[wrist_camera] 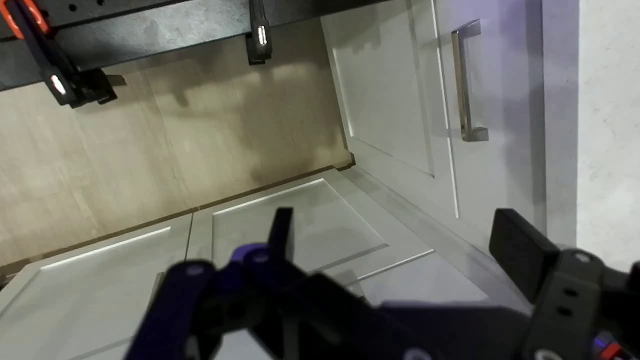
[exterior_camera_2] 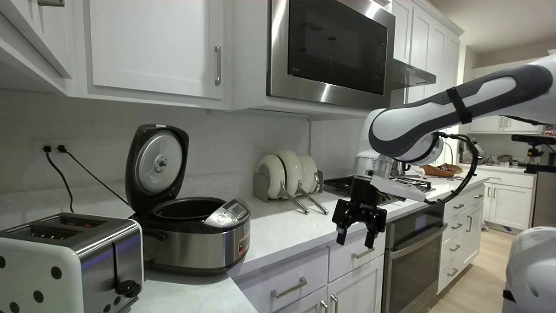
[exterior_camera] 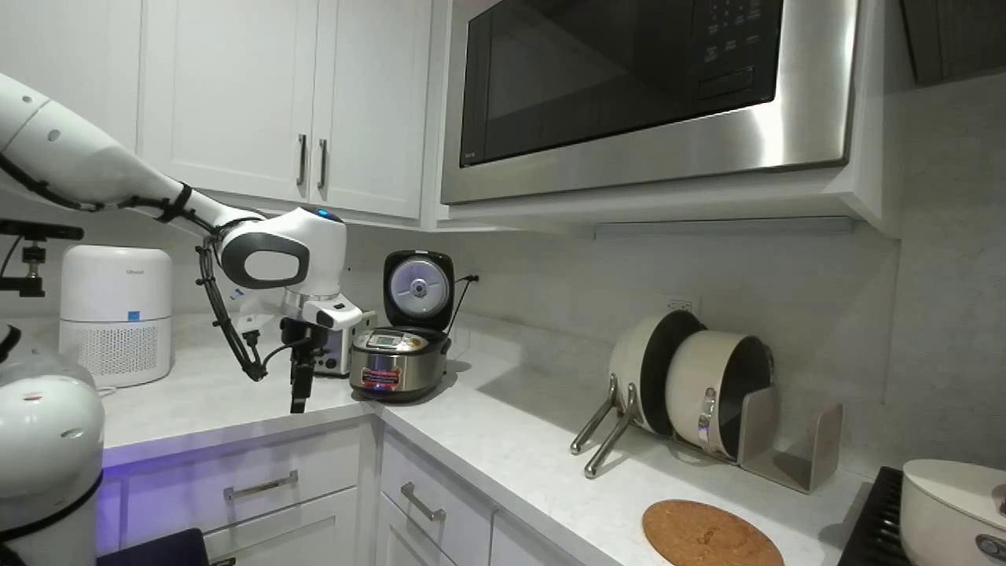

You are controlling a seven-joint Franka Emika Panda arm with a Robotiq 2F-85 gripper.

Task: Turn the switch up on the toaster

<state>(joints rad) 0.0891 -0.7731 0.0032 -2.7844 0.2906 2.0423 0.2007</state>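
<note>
Toaster [exterior_camera_2: 71,265], white spotted side, metal end: sitting on counter [exterior_camera_2: 191,295], across the counter edge from the hand [exterior_camera_2: 355,240], well apart from it; not showing in wrist view. Long axis, per slots [exterior_camera_2: 47,232], running out twd the hand's side, so the lever [exterior_camera_2: 127,288] end is facing the hand, approx.; lever is looking low in its track. In an exterior view the end panel [exterior_camera: 336,351] is showing behind the hand, part hidden by it.

Rice cooker [exterior_camera_2: 195,250], lid [exterior_camera_2: 160,161] up: standing just beside toaster, likewise across the edge from the hand.

Hand, qty. one: hanging straight down outside the counter edge; fingers [exterior_camera_2: 342,237] standing wide apart — holding nothing. Arm [exterior_camera_2: 434,115]: reaching out above the hand, wrist pointing down.

Est. status: approach not yet made, lever untouched. Next move is prob. calling for a shift twd the lever end, then an upward push from under the lever. Risk: cooker is sitting close enough for a wide-spread hand to be knocking it. Exact gap, hand to lever — can't tell.
</note>
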